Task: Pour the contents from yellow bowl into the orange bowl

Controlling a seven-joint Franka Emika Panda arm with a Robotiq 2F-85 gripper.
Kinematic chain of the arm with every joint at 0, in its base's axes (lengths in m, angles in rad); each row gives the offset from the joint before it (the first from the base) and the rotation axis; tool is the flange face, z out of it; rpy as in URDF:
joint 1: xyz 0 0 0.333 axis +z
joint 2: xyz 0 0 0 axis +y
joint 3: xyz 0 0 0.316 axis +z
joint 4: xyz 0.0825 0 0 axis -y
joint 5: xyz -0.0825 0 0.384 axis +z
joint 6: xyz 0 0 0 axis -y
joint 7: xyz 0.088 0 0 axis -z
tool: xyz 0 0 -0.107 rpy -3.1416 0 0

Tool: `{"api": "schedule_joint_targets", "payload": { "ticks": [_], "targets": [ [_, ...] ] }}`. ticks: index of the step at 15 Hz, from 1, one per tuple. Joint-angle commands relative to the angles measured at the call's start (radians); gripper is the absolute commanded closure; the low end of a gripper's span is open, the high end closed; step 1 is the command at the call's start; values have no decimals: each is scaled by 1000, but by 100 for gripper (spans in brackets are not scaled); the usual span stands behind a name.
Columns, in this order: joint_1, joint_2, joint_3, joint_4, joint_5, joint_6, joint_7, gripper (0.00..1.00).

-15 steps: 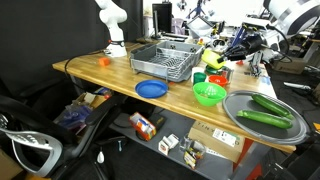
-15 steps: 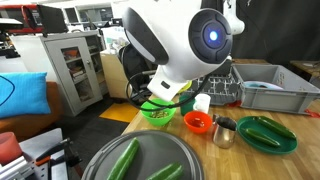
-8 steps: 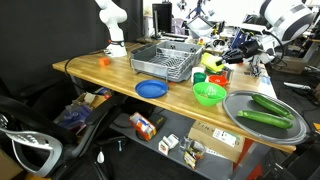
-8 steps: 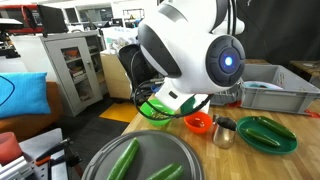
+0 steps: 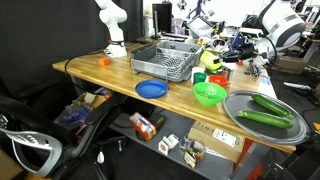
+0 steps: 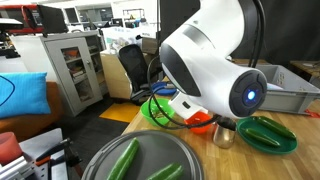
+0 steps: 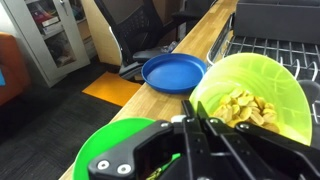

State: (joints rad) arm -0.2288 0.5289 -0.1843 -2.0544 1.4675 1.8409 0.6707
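The gripper [image 7: 196,124] is clamped tight on the near rim of the yellow bowl [image 7: 255,85], which fills the right of the wrist view and holds pale yellow pieces. The green bowl [image 7: 108,152] lies low at the left there, and the blue plate [image 7: 175,72] lies farther back. In an exterior view the orange bowl [image 6: 203,122] sits on the table, just right of the green bowl, partly hidden by the arm [image 6: 215,65].

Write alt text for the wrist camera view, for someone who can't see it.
The gripper is shut on the rim of the yellow bowl, which holds pale yellow pieces. Beyond it a blue plate sits on the wooden table, with a green bowl at lower left.
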Motion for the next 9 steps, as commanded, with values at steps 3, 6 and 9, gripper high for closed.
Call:
{"api": "schedule_joint_targets", "payload": {
  "ticks": [3, 6, 9],
  "targets": [
    [-18, 87, -2, 65, 34, -40, 19, 99],
    [-29, 117, 0, 82, 42, -55, 23, 99],
    [-46, 133, 5, 89, 67, -96, 27, 99]
  ]
}}
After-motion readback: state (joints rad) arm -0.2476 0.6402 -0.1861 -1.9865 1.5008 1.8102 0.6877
